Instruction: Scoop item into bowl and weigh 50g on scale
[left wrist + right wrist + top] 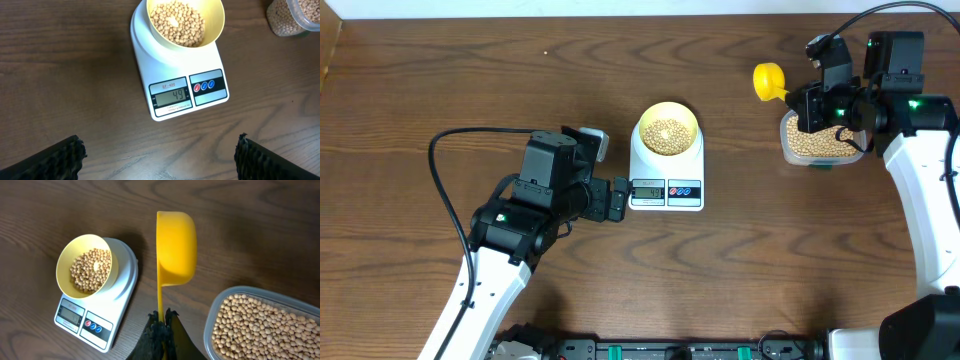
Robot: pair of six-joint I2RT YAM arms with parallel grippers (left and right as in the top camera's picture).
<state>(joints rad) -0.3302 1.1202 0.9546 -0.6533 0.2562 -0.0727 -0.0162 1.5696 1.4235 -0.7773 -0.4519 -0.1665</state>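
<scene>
The pale yellow bowl (pixel 667 130) stands on the white scale (pixel 665 190) and holds a layer of tan beans (pixel 177 22). In the left wrist view the scale's display (pixel 171 96) reads 49. My left gripper (pixel 618 198) lies just left of the scale's front, open, with nothing between its fingers (pixel 55 160). Over the table to the right, my right gripper (pixel 161 317) is shut on the thin handle of a bright yellow scoop (pixel 175 245). The scoop hangs between the scale and the tub, and no beans show in it.
A clear plastic tub (pixel 817 140) full of beans (pixel 260 327) stands at the right, under my right arm. A black cable (pixel 450 180) loops over the table left of my left arm. Bare wood lies in front of the scale.
</scene>
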